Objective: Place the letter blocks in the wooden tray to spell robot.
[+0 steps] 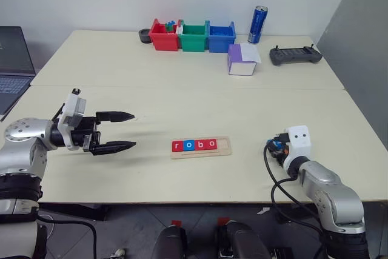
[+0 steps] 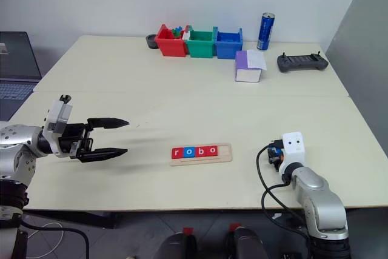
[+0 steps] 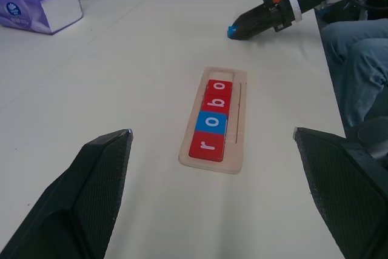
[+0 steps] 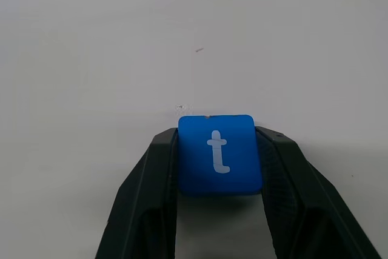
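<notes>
The wooden tray (image 1: 224, 148) lies near the table's front edge. It holds a row of letter blocks: red r (image 1: 177, 145), blue o (image 1: 188, 145), red b (image 1: 199, 144) and red o (image 1: 210, 144). The slot at its right end is bare. My right gripper (image 4: 218, 137) is shut on a blue t block (image 4: 219, 156), low over the table to the right of the tray. My left gripper (image 1: 134, 130) hovers open to the left of the tray, pointing toward it, with nothing between its fingers.
Red (image 1: 163, 36), green (image 1: 193, 37) and blue (image 1: 221, 36) bins line the far edge, with a blue can (image 1: 259, 24) beside them. A purple-and-white box (image 1: 242, 60) and a black controller (image 1: 295, 56) sit at the back right. A laptop (image 1: 12, 65) is at the far left.
</notes>
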You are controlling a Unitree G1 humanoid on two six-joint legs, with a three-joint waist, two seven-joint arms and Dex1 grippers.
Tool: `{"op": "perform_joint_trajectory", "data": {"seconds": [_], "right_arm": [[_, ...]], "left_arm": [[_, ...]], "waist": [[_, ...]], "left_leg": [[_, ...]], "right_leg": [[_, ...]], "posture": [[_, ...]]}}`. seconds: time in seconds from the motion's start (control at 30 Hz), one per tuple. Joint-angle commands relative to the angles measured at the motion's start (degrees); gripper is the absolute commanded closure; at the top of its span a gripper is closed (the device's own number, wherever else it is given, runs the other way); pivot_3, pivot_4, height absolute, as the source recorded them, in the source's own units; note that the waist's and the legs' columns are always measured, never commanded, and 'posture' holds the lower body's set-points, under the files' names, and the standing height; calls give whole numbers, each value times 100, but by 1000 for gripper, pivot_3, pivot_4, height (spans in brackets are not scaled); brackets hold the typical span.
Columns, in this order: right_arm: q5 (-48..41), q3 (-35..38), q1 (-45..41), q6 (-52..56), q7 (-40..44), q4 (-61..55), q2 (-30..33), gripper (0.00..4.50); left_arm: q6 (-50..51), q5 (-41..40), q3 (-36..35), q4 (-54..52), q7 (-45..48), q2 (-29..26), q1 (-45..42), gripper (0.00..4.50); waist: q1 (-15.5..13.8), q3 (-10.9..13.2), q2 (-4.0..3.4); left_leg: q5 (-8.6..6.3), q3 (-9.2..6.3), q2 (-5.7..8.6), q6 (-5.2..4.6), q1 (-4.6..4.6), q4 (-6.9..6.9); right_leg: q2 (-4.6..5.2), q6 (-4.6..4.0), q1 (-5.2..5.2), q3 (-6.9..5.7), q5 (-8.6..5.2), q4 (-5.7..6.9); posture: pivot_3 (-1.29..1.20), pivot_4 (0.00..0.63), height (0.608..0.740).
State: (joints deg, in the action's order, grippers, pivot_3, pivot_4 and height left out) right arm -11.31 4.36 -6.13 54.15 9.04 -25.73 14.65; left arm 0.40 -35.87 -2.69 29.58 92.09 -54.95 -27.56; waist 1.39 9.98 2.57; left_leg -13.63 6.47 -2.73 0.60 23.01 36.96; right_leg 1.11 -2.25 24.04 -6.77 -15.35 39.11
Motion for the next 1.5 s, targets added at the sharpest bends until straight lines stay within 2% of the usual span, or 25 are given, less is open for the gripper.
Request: {"op": "perform_joint_trajectory", "data": {"seconds": [0.03, 0.3, 0.5, 0.6, 0.8, 0.93, 1.03, 1.2, 1.37, 1.5], "right_arm": [[-27, -349, -106, 299, -145, -366, -223, 3042], [98, -605, -154, 564, -479, -552, -614, 3042], [107, -469, -247, 520, -325, -520, -364, 993], [-99, -401, -491, 413, 353, -583, 335, 30], [-869, -61, -981, -450, 2617, 44, 2063, 30], [-1191, -329, -1464, -1083, 4233, 1122, 2772, 30], [-932, -895, -1673, -2109, 5435, 1885, 3120, 30], [-528, -1551, -2219, -3281, 6564, 3030, 3125, 30], [189, -2036, -2729, -4454, 6879, 4239, 2930, 30], [363, -2056, -2962, -4921, 7018, 4801, 2800, 30]], "left_arm": [[-85, -49, -152, -95, 41, -129, 4, 0], [-52, -67, -154, -159, 41, -146, 58, 0], [-59, -56, -133, -142, 41, -124, 15, 0], [-60, -44, -117, -134, 41, -110, -22, 0], [-53, -4, -67, -87, 41, -105, -114, 0], [-103, 24, -36, -42, 41, -50, -186, 0], [-75, -12, -103, -198, 41, 19, -81, 0], [-111, -26, -181, -398, 41, -44, 155, 0], [-103, -26, -323, -473, 41, -142, 280, 0], [-60, -10, -485, -565, 41, -179, 398, 0]], "waist": [[19, 0, 0], [28, 0, 0], [19, 0, -1], [16, 2, -3], [8, 2, -3], [11, 3, -4], [7, 3, -4], [14, 4, -5], [-4, 4, -6], [-15, 5, -7]], "left_leg": [[0, 0, -1, 0, 0, -1], [0, 0, -3, 0, 0, 0], [0, 0, -1, 0, 1, 0], [0, 1, 2, 0, 2, 1], [-1, -2, 2, -1, 2, -2], [-1, -1, 1, -2, 2, 0], [-1, -1, 1, -3, 2, -1], [-1, 3, 1, -2, 4, 2], [0, 2, -1, -1, 2, 4], [1, 4, 0, 2, 2, 5]], "right_leg": [[-1, 0, 1, 0, 0, 0], [-3, 0, 1, 0, 0, 0], [-1, 0, 0, 0, 0, -1], [1, 0, 1, 1, 0, -2], [-3, -1, 0, -3, 0, -6], [-5, 0, 0, -5, 0, -6], [-5, 0, 0, -6, 0, -6], [-4, 1, 2, -4, 0, -6], [-4, 0, 1, -6, 1, -1], [-3, -1, 1, -4, 1, -3]], "posture": [[0, 150, 740], [0, 150, 740], [0, 150, 740], [0, 150, 740], [0, 150, 740], [0, 150, 740], [0, 150, 740], [0, 150, 740], [0, 150, 740], [0, 150, 740]]}}
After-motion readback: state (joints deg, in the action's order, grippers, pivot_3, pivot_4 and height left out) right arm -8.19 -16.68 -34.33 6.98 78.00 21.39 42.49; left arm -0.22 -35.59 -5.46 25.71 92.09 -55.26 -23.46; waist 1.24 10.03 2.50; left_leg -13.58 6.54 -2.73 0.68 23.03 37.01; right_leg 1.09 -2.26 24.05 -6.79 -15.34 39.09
